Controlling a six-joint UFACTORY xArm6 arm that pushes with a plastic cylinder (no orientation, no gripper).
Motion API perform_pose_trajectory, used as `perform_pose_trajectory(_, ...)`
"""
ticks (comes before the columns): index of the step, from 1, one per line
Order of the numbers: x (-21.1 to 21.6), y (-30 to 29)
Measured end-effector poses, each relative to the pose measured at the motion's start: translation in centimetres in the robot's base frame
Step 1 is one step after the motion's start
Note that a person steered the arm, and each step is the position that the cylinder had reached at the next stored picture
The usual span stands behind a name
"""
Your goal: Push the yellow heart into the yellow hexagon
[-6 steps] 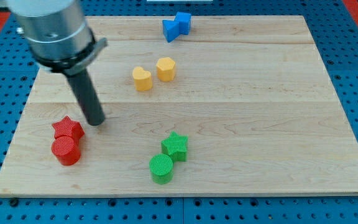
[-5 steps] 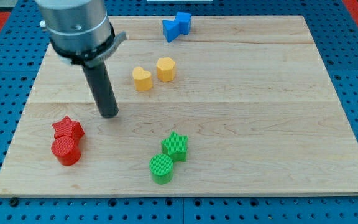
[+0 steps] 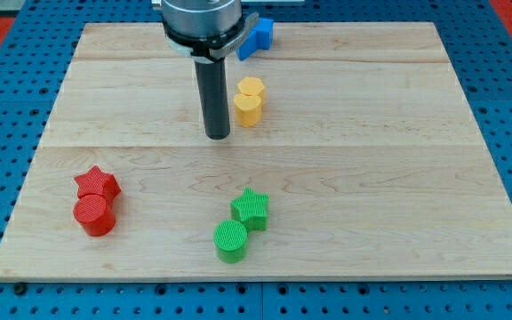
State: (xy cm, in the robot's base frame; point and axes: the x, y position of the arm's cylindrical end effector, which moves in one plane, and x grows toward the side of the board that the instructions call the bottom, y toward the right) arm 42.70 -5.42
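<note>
Yellow heart (image 3: pixel 246 108) shoved rightward against yellow hexagon (image 3: pixel 252 88), my tip (image 3: pixel 218 136) just left, touching neither

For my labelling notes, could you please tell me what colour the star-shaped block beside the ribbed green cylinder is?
Green star-shaped block, clearest in the camera view.

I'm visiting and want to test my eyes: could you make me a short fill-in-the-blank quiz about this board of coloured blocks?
1. The yellow heart touches the yellow ____.
2. My tip sits on the view's ____ of the two yellow blocks.
3. The red star touches the red ____.
4. The green star and the green cylinder lie nearest the view's ____ edge.

Missing words: hexagon; left; cylinder; bottom
</note>
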Motion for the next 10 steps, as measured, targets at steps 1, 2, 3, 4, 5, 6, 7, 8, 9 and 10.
perform_pose_trajectory(1,0.1,0.9)
perform_pose_trajectory(2,0.2,2.7)
perform_pose_trajectory(3,2.3,1.2)
perform_pose_trajectory(4,-0.6,-5.3)
perform_pose_trajectory(5,-1.2,-5.5)
perform_pose_trajectory(6,-1.3,-5.5)
perform_pose_trajectory(7,-1.3,-5.5)
perform_pose_trajectory(8,-1.3,-5.1)
perform_pose_trajectory(9,-1.3,-3.7)
perform_pose_trajectory(10,-1.3,-3.7)
